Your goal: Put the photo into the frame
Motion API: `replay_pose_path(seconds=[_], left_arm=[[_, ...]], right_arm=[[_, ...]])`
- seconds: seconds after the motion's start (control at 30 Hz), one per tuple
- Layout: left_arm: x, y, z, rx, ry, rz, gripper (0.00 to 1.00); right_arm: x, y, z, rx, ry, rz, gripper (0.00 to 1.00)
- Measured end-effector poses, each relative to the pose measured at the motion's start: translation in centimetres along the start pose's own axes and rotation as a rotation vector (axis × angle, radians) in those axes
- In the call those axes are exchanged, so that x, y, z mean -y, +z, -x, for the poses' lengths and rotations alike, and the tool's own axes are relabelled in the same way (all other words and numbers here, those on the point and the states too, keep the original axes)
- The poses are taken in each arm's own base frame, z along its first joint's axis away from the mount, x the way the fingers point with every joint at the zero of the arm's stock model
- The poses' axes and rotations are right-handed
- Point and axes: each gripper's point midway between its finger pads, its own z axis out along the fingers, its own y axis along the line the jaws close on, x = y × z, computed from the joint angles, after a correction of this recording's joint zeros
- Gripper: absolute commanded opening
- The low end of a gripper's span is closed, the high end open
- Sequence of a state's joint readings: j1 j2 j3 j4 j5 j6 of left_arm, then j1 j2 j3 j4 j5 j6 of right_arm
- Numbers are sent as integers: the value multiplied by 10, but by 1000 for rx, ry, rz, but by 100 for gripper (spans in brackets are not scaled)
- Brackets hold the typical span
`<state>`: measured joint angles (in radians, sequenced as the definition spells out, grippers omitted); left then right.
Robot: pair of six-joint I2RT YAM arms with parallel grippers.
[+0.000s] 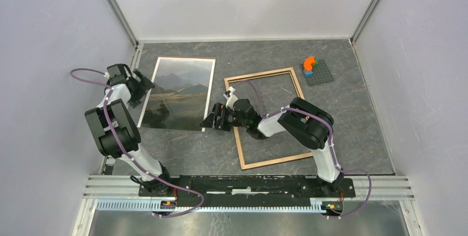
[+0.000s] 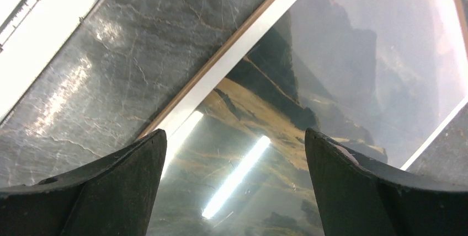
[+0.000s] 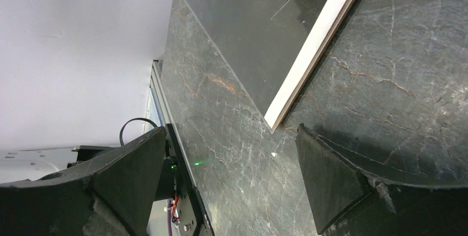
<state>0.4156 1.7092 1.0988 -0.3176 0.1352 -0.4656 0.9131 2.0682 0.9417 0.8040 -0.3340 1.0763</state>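
Note:
The photo [image 1: 176, 94], a glossy mountain print with a white border, lies flat at the left of the table. It rests on a brown backing panel [image 2: 221, 58], of which only a thin edge shows. The frame [image 1: 259, 74], with its light wood face up, lies empty to the photo's right. My left gripper [image 1: 147, 88] is open over the photo's left edge, and its view shows the photo [image 2: 309, 81] between the spread fingers [image 2: 121, 181]. My right gripper [image 1: 209, 121] is open, just off the photo's near right corner [image 3: 274, 119], between photo and frame. Neither gripper holds anything.
A small grey studded plate with an orange piece [image 1: 315, 70] sits at the back right. White walls with metal posts close in the table. The left metal rail [image 2: 49, 32] runs close beside the photo.

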Motion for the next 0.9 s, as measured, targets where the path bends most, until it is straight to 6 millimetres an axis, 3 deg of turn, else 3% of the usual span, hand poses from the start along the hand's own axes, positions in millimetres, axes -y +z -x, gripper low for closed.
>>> replay_pose_path(seconds=[0.17, 0.43, 0.9], left_arm=[[-6, 6, 13, 11, -15, -2, 100], [-19, 29, 1, -58, -40, 12, 100], [-22, 22, -7, -58, -50, 23, 100]], right_arm=[[3, 1, 0, -2, 2, 1, 93], [3, 0, 3, 3, 6, 3, 93], [5, 11, 6, 3, 27, 10, 93]])
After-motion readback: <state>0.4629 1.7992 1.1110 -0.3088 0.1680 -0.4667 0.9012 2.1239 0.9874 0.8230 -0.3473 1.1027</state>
